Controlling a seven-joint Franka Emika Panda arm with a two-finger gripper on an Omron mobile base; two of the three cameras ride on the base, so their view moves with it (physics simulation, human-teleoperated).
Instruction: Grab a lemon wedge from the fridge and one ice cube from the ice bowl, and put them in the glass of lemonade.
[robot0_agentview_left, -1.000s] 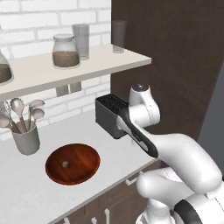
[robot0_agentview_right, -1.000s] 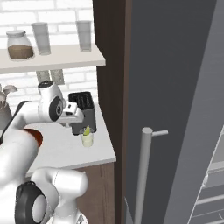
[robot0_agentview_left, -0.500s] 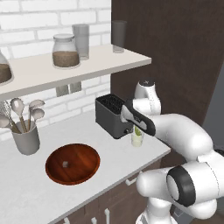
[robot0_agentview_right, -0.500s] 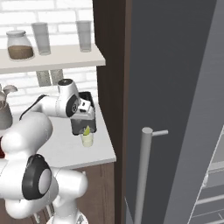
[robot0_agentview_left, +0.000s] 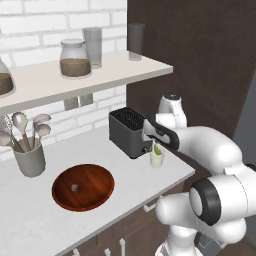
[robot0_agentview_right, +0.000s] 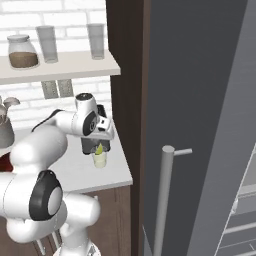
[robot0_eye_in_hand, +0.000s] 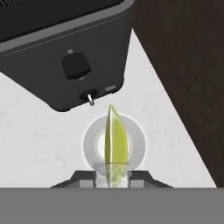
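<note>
The fridge fills the right of the right base view, its grey door edge and long bar handle close to the camera, with a dark brown cabinet beside it. A white counter runs under a brick wall and a shelf carrying a jar and 2 tall grey glasses. The white arm reaches forward over the counter's right end. A dark toaster stands at the back there. The ice bowl, reddish-brown and shallow, sits left of the toaster with 1 small ice cube inside. A grey utensil cup with spoons stands further left.

The glass of lemonade stands just in front of the toaster near the counter's edge. The gripper hangs directly above it, its fingertips closed narrowly on a clear ice cube. In the hand view the lemon wedge points away from the fingers, already in the glass.
</note>
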